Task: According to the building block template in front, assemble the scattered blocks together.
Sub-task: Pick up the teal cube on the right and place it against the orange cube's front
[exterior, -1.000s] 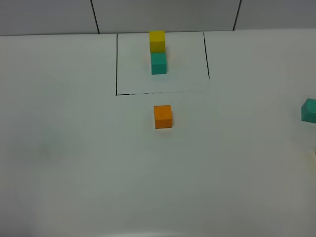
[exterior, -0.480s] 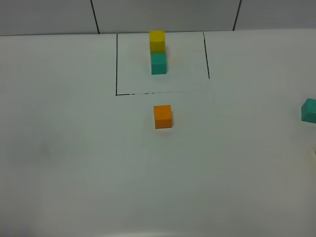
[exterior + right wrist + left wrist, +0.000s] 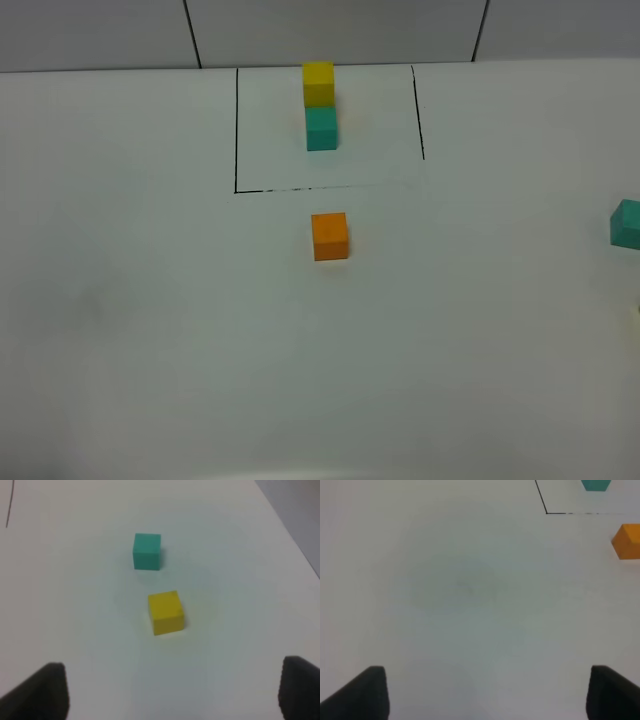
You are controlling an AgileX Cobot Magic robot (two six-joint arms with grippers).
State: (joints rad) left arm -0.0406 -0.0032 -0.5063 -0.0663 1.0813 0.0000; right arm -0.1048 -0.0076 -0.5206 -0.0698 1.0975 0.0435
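Where the black outline [image 3: 236, 130] is drawn at the far side of the white surface [image 3: 150, 340], the building block template [image 3: 320, 106] stands inside it. It is a yellow cube [image 3: 318, 82] touching a teal cube [image 3: 321, 128], with the yellow one farther from me. The orange block [image 3: 330, 236] lies loose just outside the near line of the outline, almost in line with the template. The teal block [image 3: 147, 551] and the yellow block [image 3: 166, 612] lie well to the right, near each other but not touching; in the high view the right edge cuts the teal one. My left pincer [image 3: 490, 695] is spread wide and holds nothing — its two dark fingertips stand far apart above the surface, and the orange block is ahead and off to one side. My right pincer [image 3: 170, 692] is spread wide too and holds nothing — the yellow block lies ahead of it, and the teal block is beyond that.
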